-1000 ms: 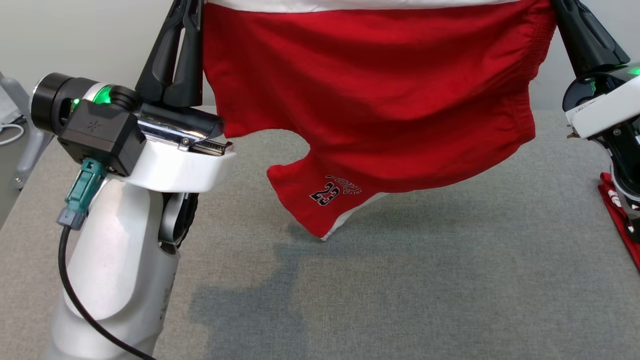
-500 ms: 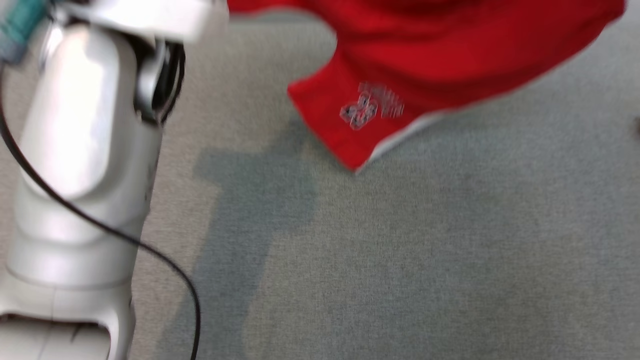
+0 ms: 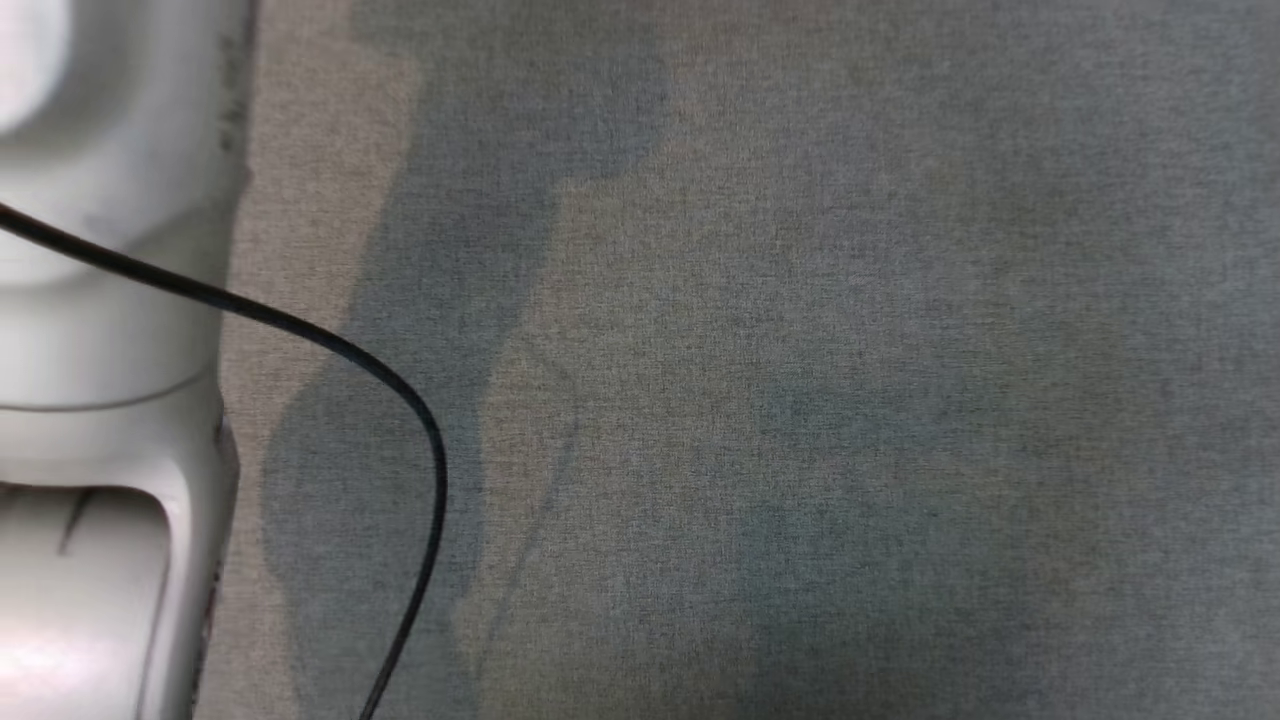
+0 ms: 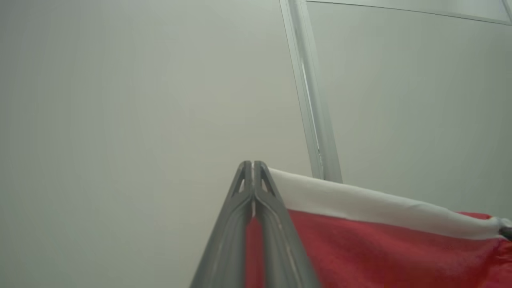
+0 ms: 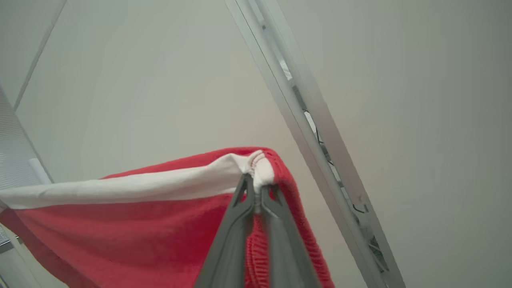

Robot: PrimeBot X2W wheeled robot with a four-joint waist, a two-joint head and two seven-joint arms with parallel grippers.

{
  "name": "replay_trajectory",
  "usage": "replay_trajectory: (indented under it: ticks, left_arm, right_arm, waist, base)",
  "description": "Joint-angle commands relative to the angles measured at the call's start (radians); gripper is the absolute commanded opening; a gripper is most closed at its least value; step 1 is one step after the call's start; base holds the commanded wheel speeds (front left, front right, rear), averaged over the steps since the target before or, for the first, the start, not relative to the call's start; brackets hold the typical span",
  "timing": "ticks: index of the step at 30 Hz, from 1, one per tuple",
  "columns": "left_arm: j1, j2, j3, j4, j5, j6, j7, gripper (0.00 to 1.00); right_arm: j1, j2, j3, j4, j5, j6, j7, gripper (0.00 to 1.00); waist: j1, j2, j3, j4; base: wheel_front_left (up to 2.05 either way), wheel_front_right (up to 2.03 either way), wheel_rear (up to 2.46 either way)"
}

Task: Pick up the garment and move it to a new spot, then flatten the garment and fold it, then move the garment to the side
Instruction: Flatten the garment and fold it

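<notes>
Garment (image 4: 380, 248): red fabric, white band along top edge; held up and stretched between both claws, pale wall behind. Left claw (image 4: 253, 168): fingers together, clamped on one band end. Right claw (image 5: 256, 191): clamped on opposite, bunched band end. Worktop (image 3: 800, 400): grey cloth, shadowed. Pale left forearm (image 3: 90, 300) and black cable (image 3: 400, 380) recorded at worktop's left edge.

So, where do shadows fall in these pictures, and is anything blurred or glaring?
Head view: broad soft shadows lie on the grey woven table cover; the pale smooth forearm at the left edge is blurred. Left wrist view: even light, no glare on the red garment with a white band. Right wrist view: the dark right tool looks fairly sharp.
</notes>
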Motion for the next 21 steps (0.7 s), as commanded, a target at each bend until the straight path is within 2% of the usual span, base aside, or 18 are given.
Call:
replay_trajectory:
  ticks: [1, 5, 10, 13, 21]
  left_arm:
    - [0.027, 0.003, -0.017, -0.001, -0.006, 0.007, -0.003, 0.0]
    - [0.091, 0.004, -0.077, -0.018, -0.035, 0.033, -0.003, 0.0]
    - [0.201, 0.003, -0.157, -0.017, -0.068, 0.037, -0.003, 0.0]
    - [0.275, 0.003, -0.19, -0.019, -0.095, 0.02, -0.003, 0.0]
    - [0.461, 0.003, -0.248, 0.021, -0.01, -0.045, -0.003, 0.0]
  right_arm:
    - [0.023, 0.002, 0.007, 0.017, 0.033, 0.0, -0.008, 0.0]
    - [0.068, -0.015, 0.031, 0.065, 0.13, 0.0, -0.005, 0.0]
    - [0.152, -0.063, 0.124, 0.096, 0.17, 0.0, 0.01, 0.0]
    - [0.22, -0.087, 0.164, 0.094, 0.213, 0.0, 0.005, 0.0]
    - [0.388, -0.156, 0.272, 0.031, 0.302, 0.0, 0.016, 0.0]
  waist:
    - [0.0, 0.0, 0.019, 0.0]
    - [0.0, 0.0, 0.044, 0.01]
    - [0.0, 0.0, 0.054, 0.031]
    - [0.0, 0.0, 0.038, 0.042]
    - [0.0, 0.0, -0.037, 0.056]
  base:
    - [0.0, 0.0, 0.0]
    - [0.0, 0.0, 0.0]
    - [0.0, 0.0, 0.0]
    - [0.0, 0.0, 0.0]
    - [0.0, 0.0, 0.0]
